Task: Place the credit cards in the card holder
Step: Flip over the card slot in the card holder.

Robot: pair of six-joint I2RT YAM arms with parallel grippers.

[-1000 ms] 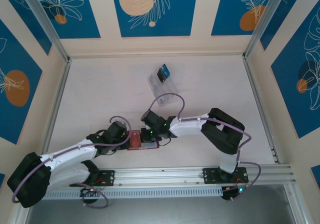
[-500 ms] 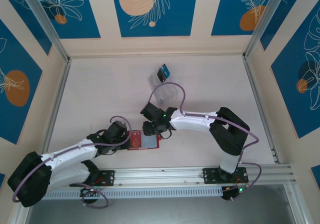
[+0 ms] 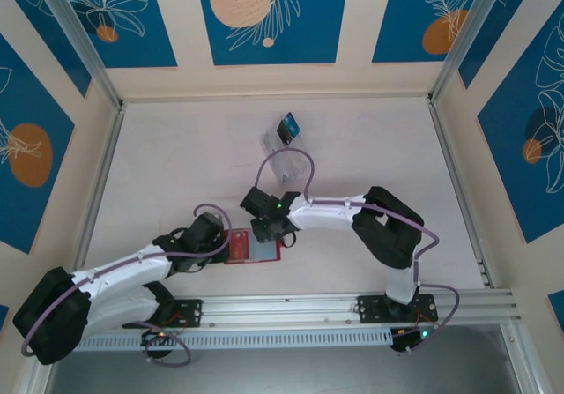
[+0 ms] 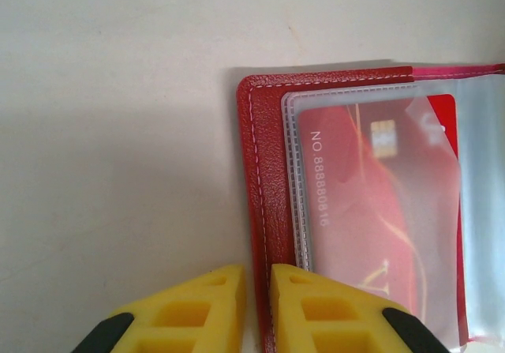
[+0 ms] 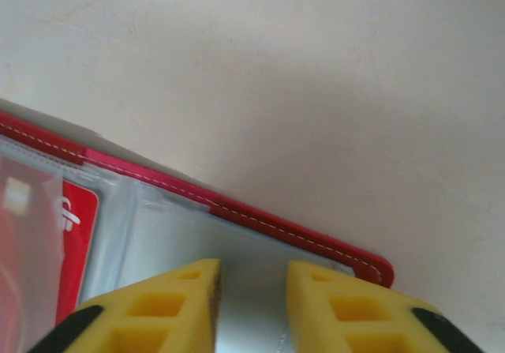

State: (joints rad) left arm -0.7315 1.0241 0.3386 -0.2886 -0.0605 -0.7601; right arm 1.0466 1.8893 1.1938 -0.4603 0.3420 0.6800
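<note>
- My left jaws, whose yellow fingers (image 4: 177, 321) sit low in the left wrist view, stand almost shut. The stitched red edge of the card holder (image 4: 264, 203) runs into the narrow gap between them. I judge that I am pinching that edge to keep the holder flat on the counter (image 3: 176, 165).
- My right jaws stand a little apart, and their fingers (image 5: 150, 313) flank a plain gap above the clear sleeve (image 5: 237, 250) at the holder's other end. Nothing sits between them, so they grip nothing.
- The card holder lies open on the counter, near my bases and between my two wrists in the top view.
- Done, as far as I can see: one red card (image 4: 371, 203), its chip and number showing, sits inside the holder's clear sleeve.
- Left to do: a blue card (image 3: 292, 126) and a black card (image 3: 283, 133) stand in the clear plastic rack (image 3: 284, 160) toward the far side of the counter, well apart from the holder.
- I judge the task about a third along, with one card in and two waiting.
- My right arm is the free one, so it seems the likely one to fetch the next card while my left keeps the holder pinned.
- I cannot tell whether the red card is pushed fully home.
</note>
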